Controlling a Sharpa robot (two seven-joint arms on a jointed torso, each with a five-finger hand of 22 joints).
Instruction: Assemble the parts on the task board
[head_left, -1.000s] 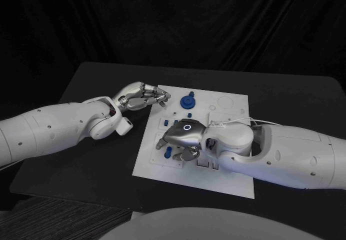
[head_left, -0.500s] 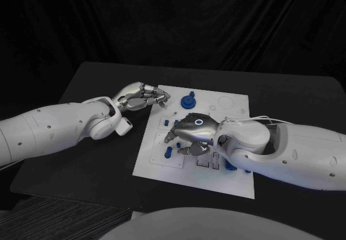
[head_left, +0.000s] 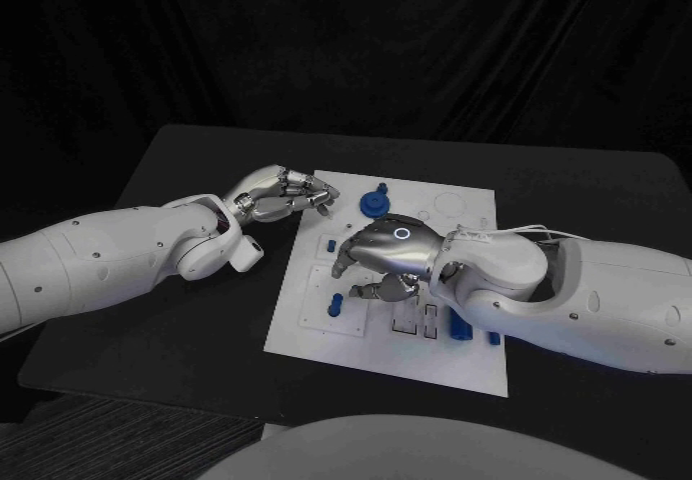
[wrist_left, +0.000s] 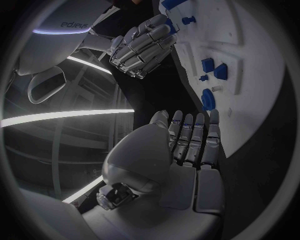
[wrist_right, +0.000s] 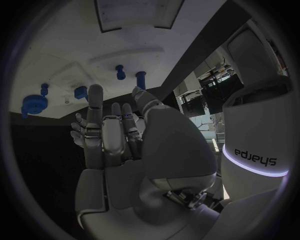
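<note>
Black curtains and a black tabletop (head_left: 173, 330) all around, with the white task board (head_left: 433, 360) sitting in the middle. Biggest risk I see: the right hand (head_left: 378, 262) hovers well above the board's middle, right over the small blue parts (head_left: 336, 304), so a sloppy descent could knock one loose or tip it. Its fingers look partly curled with nothing held, as far as I can tell. The left hand (head_left: 284, 192) sits at the board's far left corner, fingers curled together, empty, near the round blue part (head_left: 375, 203), so it could bump that too.
</note>
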